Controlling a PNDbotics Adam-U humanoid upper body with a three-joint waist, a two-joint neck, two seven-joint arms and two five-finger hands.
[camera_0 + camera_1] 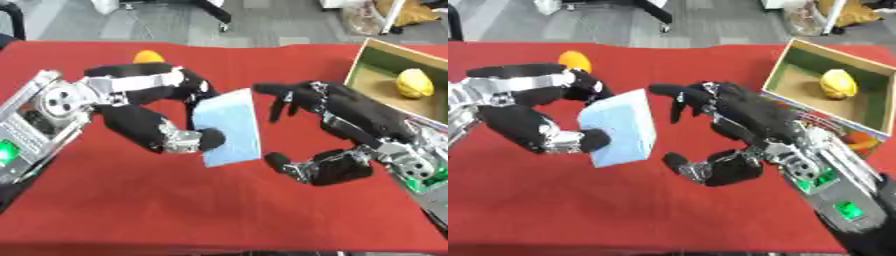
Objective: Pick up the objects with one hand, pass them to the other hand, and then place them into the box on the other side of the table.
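My left hand [157, 127] holds a light blue rectangular packet [229, 126] above the red table, thumb on its lower left face and fingers curled over its top edge. My right hand [337, 135] is open just right of the packet, fingers spread near its upper right corner and thumb below; I cannot tell whether it touches. A cardboard box [785, 65] stands at the right edge with a yellow lemon-like fruit [837, 83] inside. An orange fruit [575, 60] lies on the cloth behind my left hand.
The red tablecloth [219, 210] covers the table, with open cloth toward the front. Grey floor and chair legs lie beyond the far edge. An orange item [861, 141] shows beside the box, near my right forearm.
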